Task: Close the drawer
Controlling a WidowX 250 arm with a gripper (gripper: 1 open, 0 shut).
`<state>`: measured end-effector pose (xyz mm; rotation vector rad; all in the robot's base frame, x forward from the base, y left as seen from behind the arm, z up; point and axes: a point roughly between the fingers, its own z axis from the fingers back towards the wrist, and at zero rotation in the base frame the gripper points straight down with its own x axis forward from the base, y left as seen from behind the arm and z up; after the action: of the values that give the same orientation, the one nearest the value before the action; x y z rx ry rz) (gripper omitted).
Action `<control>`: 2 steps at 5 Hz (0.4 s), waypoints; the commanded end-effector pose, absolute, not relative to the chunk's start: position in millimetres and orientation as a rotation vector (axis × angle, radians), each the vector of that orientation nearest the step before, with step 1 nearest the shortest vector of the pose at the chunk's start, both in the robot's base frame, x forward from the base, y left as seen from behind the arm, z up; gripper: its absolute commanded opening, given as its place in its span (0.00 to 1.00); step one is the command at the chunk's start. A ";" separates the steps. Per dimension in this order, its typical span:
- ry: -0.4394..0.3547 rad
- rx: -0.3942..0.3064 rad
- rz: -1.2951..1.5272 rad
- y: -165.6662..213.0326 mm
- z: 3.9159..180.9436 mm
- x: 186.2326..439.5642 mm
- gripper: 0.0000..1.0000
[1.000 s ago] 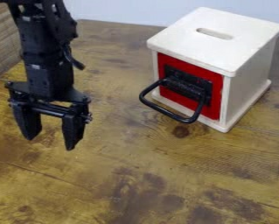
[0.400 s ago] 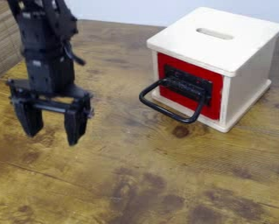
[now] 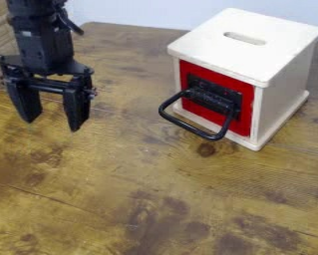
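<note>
The drawer (image 3: 217, 99) is a red front panel with a black frame set in a cream wooden cube (image 3: 248, 60) at the upper right. Its big black wire loop handle (image 3: 190, 118) sticks out toward the lower left over the table. The panel looks about level with the cube's face. My gripper (image 3: 50, 112) hangs at the left, well apart from the handle, with its two black fingers (image 3: 75, 108) pointing down, spread open and holding nothing.
The cube's top has a narrow slot (image 3: 245, 39). The worn wooden table (image 3: 161, 199) stretches across the view, with a dark knot (image 3: 206, 150) just below the handle. A wooden edge shows at the far left.
My gripper has risen and shifted a little left, away from the table surface. Its fingers stay spread. The drawer and cube have not moved.
</note>
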<state>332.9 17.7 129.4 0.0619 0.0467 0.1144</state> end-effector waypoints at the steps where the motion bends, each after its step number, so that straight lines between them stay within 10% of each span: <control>1: 0.036 0.082 0.081 6.4 127.2 333.1 1.00; 2: 0.047 0.098 0.087 4.2 117.1 327.9 1.00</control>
<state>325.5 7.3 104.2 0.0872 0.0914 0.1039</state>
